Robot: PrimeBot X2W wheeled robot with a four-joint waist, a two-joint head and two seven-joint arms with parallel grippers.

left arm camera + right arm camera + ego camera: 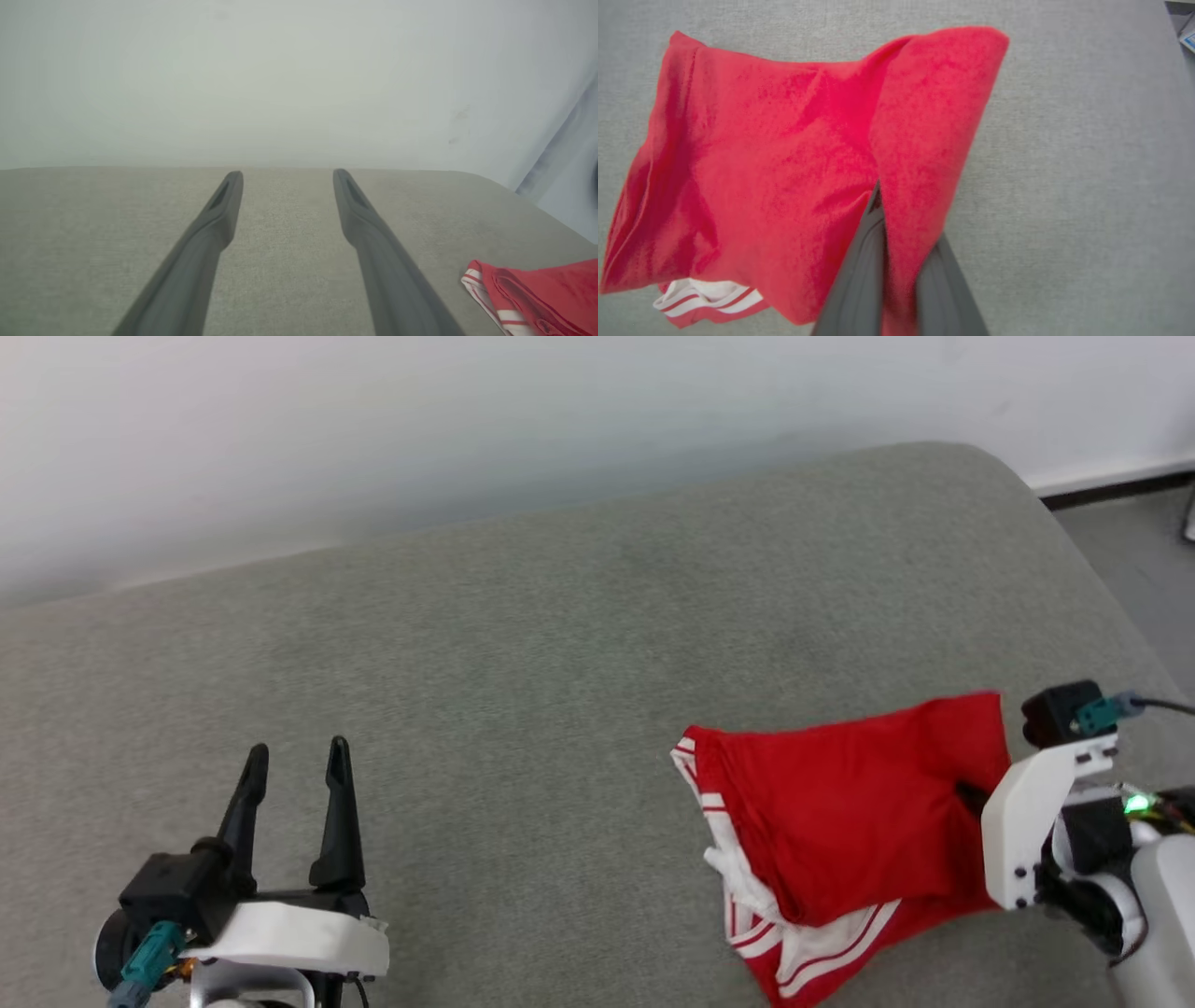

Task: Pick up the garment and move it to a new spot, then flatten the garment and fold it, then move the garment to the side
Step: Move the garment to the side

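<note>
The right gripper (971, 796) has its two dark fingers pressed together on a fold of the garment (840, 803), near the shirt's red hem end. The rest of the shirt trails away from the fingertips across the bench (560, 644), with the white striped sleeve trim at the far end from the grip. It looks to me like thin, limp knit cloth: light, not fragile, and sure to sag and bunch from a single pinch. A hold that takes in several layers at an edge or corner, as this one seems to, should keep it from sliding out. Spreading it flat will probably need a second hold.

The left gripper (297, 751) sits well off to the side, fingers apart and holding nothing, with bare grey fabric all round it.

Between the two grippers there's a broad open stretch of bench, good room for setting the shirt down. On the right gripper's outer side the bench rounds off to the floor (1139, 569), so the cloth could slip over there. Beyond the fingertips is the wall (467, 429).
</note>
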